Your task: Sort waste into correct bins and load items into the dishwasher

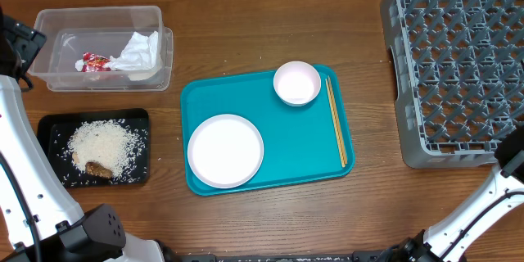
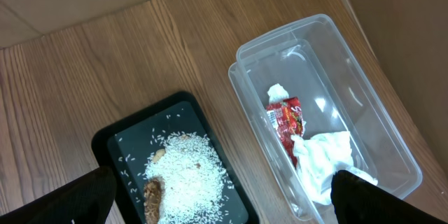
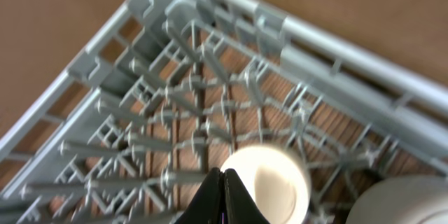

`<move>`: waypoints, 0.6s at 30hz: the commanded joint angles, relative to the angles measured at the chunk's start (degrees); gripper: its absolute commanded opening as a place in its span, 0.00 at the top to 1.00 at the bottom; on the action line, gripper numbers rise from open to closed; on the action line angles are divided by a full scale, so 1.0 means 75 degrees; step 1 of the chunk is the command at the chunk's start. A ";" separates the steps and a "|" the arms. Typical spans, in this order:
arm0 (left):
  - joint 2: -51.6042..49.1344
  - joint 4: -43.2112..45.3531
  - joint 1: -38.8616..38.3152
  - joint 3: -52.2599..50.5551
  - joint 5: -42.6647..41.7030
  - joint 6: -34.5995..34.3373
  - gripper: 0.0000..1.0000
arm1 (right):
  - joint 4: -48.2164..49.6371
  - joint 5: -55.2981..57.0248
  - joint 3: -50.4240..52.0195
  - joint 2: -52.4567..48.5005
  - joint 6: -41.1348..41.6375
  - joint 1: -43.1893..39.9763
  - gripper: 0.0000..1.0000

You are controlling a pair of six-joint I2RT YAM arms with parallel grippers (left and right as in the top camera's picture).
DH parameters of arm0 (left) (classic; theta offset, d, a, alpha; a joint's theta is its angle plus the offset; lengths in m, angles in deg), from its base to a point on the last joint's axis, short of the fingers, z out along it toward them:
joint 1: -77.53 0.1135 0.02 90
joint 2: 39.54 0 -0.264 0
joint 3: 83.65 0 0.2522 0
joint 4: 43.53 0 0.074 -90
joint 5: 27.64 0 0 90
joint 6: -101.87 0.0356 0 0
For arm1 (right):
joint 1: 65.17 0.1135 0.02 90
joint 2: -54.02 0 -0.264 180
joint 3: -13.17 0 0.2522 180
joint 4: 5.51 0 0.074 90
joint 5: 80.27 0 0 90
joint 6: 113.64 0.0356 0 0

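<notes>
The clear tub at the back left holds a crumpled white napkin and a red-and-white wrapper. In front of it, a black tray carries loose rice and a brown scrap. My left gripper hangs open above the gap between tub and tray, with nothing between its fingers. On the teal tray lie a large white plate, a small white bowl and chopsticks. My right gripper is shut and empty over the grey rack, just beside a white cup standing in it.
A second pale round dish shows in the rack at the lower right of the right wrist view. The rack's rim runs across that view. Bare wood lies between the teal tray and the rack.
</notes>
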State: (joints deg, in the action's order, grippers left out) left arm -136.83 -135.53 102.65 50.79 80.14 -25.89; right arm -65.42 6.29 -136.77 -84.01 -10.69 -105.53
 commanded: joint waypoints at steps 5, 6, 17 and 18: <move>-0.0026 0.0006 -0.0003 0.0032 0.0079 -0.0134 0.00 | -0.0950 -0.3066 0.0003 0.1323 0.0073 0.0061 0.93; -0.0026 0.0006 -0.0003 0.0032 0.0079 -0.0134 0.00 | -0.1113 -0.3375 0.0003 0.1486 0.0070 0.0064 0.92; -0.0026 0.0006 -0.0003 0.0032 0.0079 -0.0134 0.00 | -0.4185 -0.5103 0.0003 0.3794 -0.0711 0.0860 0.88; -0.0026 0.0006 -0.0003 0.0032 0.0079 -0.0134 0.00 | -0.4590 -0.5097 0.0003 0.3955 -0.1003 0.1035 0.85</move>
State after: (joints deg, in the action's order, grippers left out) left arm -136.83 -135.51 102.65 50.79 80.14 -25.89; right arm -96.50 -28.48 -136.42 -57.72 -13.88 -100.43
